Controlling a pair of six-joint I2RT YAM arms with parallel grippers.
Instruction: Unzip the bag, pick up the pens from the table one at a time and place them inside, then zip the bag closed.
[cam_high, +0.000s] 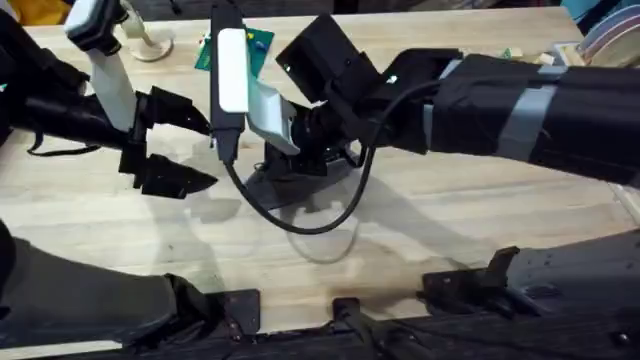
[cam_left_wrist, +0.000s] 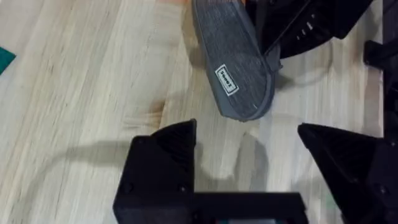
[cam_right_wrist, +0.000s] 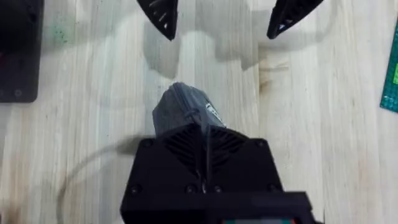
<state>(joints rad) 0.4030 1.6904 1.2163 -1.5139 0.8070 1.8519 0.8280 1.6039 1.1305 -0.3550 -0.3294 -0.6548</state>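
The grey bag (cam_left_wrist: 233, 62) lies on the wooden table (cam_high: 450, 220), its rounded end with a small white label toward my left gripper. My right gripper (cam_right_wrist: 202, 129) sits on top of the bag (cam_right_wrist: 180, 109) with its fingers pressed together on the bag's upper seam. In the overhead view the right gripper (cam_high: 305, 160) covers most of the bag (cam_high: 265, 188). My left gripper (cam_high: 205, 148) hovers just left of the bag, open, nothing between its fingers (cam_left_wrist: 171, 146). The pens are out of view.
A green flat item (cam_high: 255, 45) and a wooden stand (cam_high: 150, 45) lie at the back of the table. A black cable (cam_high: 300, 222) loops in front of the bag. A black block (cam_right_wrist: 18, 50) stands off to one side.
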